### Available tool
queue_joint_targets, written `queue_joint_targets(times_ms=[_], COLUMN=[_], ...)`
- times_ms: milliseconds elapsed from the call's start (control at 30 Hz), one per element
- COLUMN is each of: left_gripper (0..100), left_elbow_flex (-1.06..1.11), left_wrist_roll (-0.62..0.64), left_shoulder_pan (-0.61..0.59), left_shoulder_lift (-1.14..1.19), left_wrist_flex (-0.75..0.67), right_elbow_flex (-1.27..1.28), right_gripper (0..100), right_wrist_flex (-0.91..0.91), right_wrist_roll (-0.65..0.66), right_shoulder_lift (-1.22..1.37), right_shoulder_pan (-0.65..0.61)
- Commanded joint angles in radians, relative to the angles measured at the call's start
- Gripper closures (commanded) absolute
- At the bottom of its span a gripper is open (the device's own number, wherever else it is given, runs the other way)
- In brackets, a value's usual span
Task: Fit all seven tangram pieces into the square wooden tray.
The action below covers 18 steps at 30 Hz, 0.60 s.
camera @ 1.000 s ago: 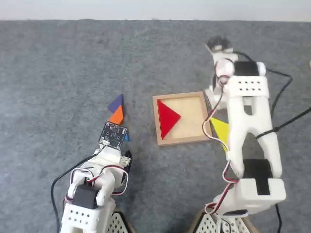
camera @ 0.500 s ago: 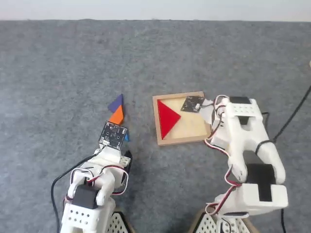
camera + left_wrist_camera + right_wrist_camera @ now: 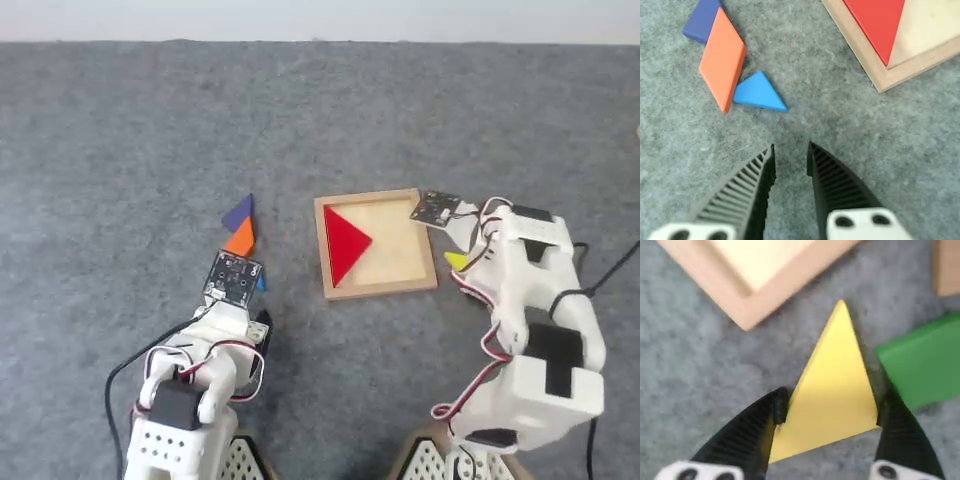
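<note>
The square wooden tray lies mid-table with a red triangle in its left half. A yellow triangle lies flat on the mat just off the tray's right edge. My right gripper is open, with one finger on each side of the triangle. In the high view a bit of the yellow triangle peeks out from under the right arm. My left gripper hovers slightly open and holds nothing. It is just short of a small blue triangle.
An orange parallelogram and a dark blue piece lie beside the blue triangle, left of the tray. A green piece sits close by the yellow triangle, with a tan wooden piece beyond it. Grey mat surrounds everything.
The right arm has pulled back from beyond the tray's far right corner, passed over the tray, and come down around the yellow triangle. The left arm has not moved.
</note>
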Motion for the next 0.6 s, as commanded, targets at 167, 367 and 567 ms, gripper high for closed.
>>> queue_joint_targets(times_ms=[167,367,567], left_gripper=[90,90,90], left_elbow_flex=[-0.015,-0.015,-0.015], left_wrist_roll=[0.009,0.009,0.009], left_shoulder_pan=[-0.003,-0.003,-0.003], left_shoulder_lift=[-0.021,-0.021,-0.021], left_wrist_flex=[0.005,0.005,0.005], right_elbow_flex=[-0.084,-0.084,-0.098], right_gripper=[79.2,85.7,89.1], right_wrist_flex=[0.005,0.024,0.027], right_wrist_roll=[-0.020,-0.017,-0.015], right_shoulder_lift=[0.062,0.062,0.062], right_shoulder_pan=[0.110,0.108,0.110])
